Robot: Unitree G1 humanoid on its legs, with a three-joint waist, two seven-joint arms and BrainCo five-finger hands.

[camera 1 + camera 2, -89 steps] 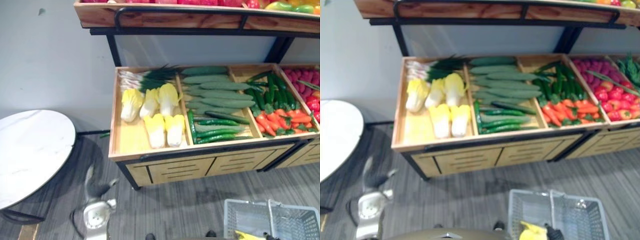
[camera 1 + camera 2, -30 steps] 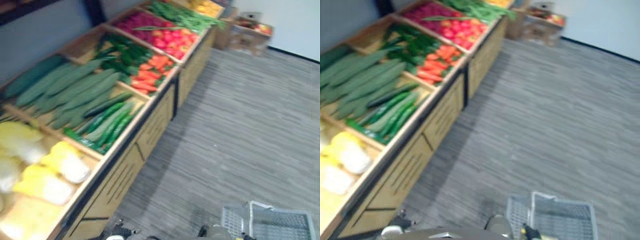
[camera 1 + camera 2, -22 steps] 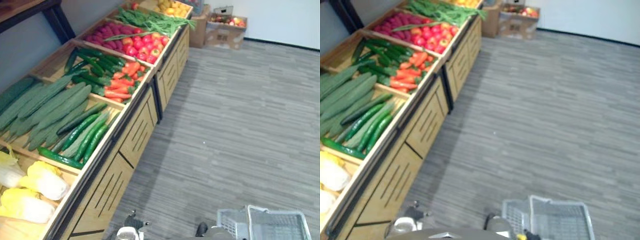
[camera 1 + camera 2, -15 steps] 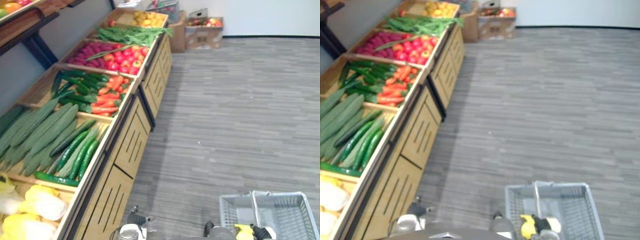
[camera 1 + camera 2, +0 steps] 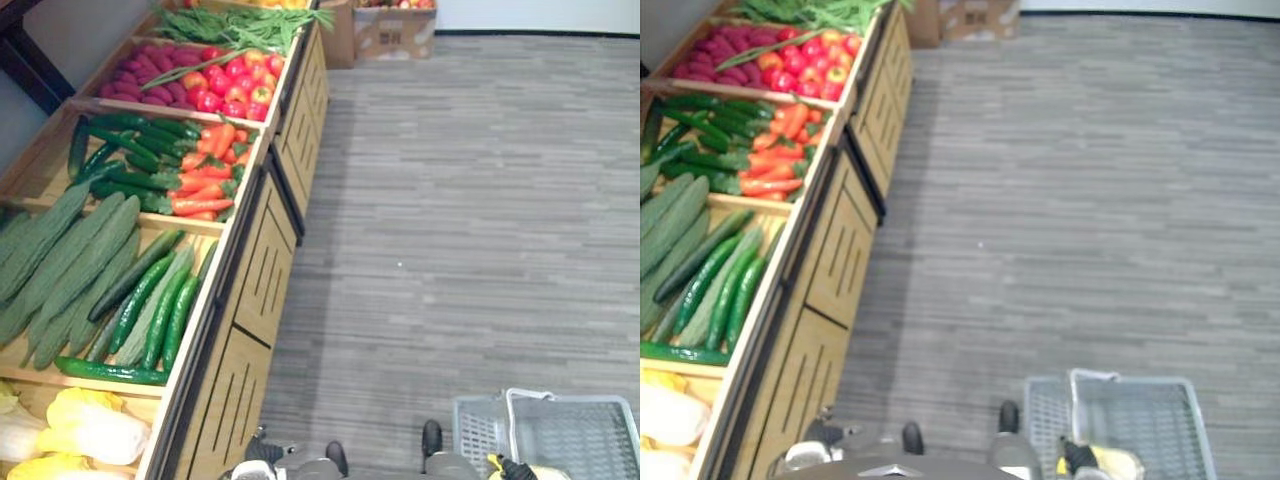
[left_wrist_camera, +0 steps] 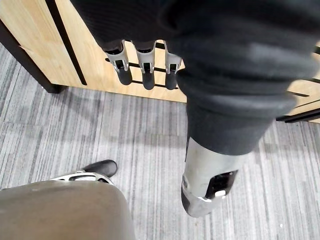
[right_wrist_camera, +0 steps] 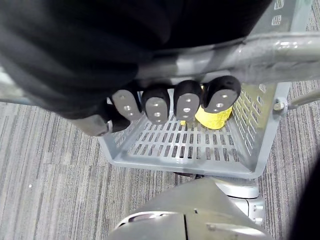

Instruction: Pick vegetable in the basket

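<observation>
Grey striped floor (image 5: pixel 480 200); right hand (image 7: pixel 156 107) clamped round grey plastic basket (image 7: pixel 200 167) handle, 1 yellow vegetable (image 7: pixel 216 116) inside. Left hand (image 6: pixel 145 70) hangs slack, empty. Likely between picks; next: reach left hand to wooden produce stand (image 5: pixel 250 290).

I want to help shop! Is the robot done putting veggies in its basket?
Partly. One yellow vegetable already lies in the grey basket. The right hand is curled round the basket's handle; the left hand hangs open and empty by the wooden stand. Further picks would come from the stand's cucumbers and carrots.
</observation>
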